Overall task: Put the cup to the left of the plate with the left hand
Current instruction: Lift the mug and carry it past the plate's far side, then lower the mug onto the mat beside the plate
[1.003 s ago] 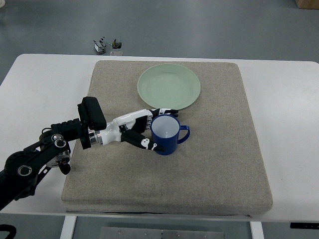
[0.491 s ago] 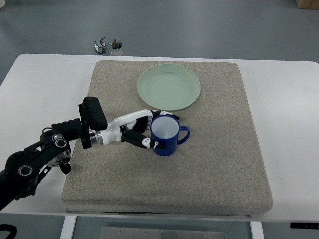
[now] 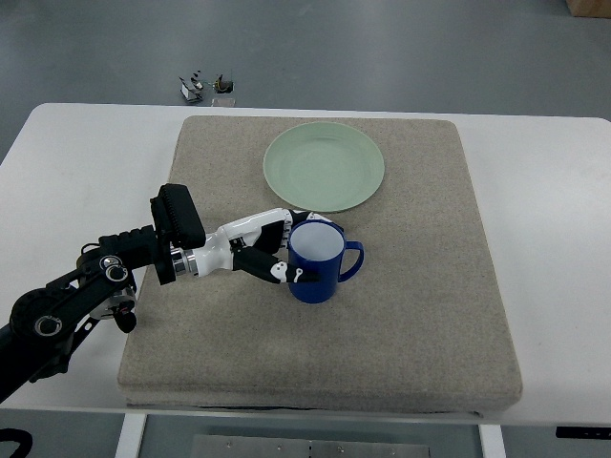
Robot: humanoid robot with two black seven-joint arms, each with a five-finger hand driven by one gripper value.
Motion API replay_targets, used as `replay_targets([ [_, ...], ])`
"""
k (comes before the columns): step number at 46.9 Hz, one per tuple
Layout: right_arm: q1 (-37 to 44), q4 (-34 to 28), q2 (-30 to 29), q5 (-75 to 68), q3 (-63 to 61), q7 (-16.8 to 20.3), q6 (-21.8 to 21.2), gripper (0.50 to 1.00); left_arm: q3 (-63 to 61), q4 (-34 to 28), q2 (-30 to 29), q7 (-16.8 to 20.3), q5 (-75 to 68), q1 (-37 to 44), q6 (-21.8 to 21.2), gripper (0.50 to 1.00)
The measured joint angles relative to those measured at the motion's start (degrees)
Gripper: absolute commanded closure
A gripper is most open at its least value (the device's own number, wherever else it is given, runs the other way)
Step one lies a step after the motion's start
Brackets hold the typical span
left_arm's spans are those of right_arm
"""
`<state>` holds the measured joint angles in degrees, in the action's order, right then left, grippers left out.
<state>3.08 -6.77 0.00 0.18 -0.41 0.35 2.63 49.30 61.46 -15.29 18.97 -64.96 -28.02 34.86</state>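
Your left hand (image 3: 272, 256) has its fingers wrapped round the cup (image 3: 316, 260), near the plate (image 3: 324, 166) (handle pointing right). The grip looks one-sided, so the cup may tip; swinging left, it could clip the plate's rim.

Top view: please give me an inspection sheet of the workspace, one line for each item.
Surface: white table with a grey mat on it.
Job's things: blue cup upright, handle to picture right, below the green plate, not left of it.
Clutter: small metal parts on the floor beyond the table.
Grippers: left robot hand curled around the cup; right not in view.
Cables: a black one at the bottom left corner, a thin one on the left arm.
Surroundings: grey floor; a cardboard box corner at top right.
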Motion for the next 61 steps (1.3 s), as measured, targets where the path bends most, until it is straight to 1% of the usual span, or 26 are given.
replay_targets([
  [1, 0.0, 0.0, 0.0, 0.0, 0.01, 0.0, -0.02, 0.566, 0.03, 0.06, 0.01, 0.0, 0.05, -0.04, -0.02, 1.0],
  [12, 0.0, 0.0, 0.0, 0.0, 0.0, 0.0, -0.02, 0.566, 1.57, 0.17, -0.25, 0.17, 0.26, -1.54, -0.22, 1.0],
  [19, 0.0, 0.0, 0.0, 0.0, 0.03, -0.01, 0.0, 0.566, 5.27, 0.13, -0.63, 0.19, 0.4, -2.03, -0.34, 1.0],
  [26, 0.0, 0.0, 0.0, 0.0, 0.02, 0.0, 0.0, 0.566, 9.73, -0.59, -1.36, 0.2, 0.87, -2.67, -2.04, 1.0],
  [31, 0.01, 0.0, 0.0, 0.0, 0.0, 0.0, 0.0, 0.566, 12.45, -2.6, -2.49, 0.26, 1.05, -2.91, -3.13, 1.0],
  [38, 0.0, 0.0, 0.0, 0.0, 0.02, 0.0, -0.01, 0.566, 15.62, -7.06, -3.04, 0.35, 1.14, -2.91, -5.55, 1.0],
  [46, 0.0, 0.0, 0.0, 0.0, 0.02, 0.0, -0.01, 0.566, 16.62, -11.01, -3.16, 0.62, 2.85, -2.91, -10.85, 1.0],
  [48, 0.0, 0.0, 0.0, 0.0, 0.03, 0.0, -0.01, 0.566, 16.63, -11.82, -3.16, 0.62, 3.78, -2.91, -11.58, 1.0],
  [61, 0.0, 0.0, 0.0, 0.0, 0.02, 0.0, -0.01, 0.566, 15.66, -15.63, -2.98, 0.64, 6.61, -2.4, -11.98, 1.0],
])
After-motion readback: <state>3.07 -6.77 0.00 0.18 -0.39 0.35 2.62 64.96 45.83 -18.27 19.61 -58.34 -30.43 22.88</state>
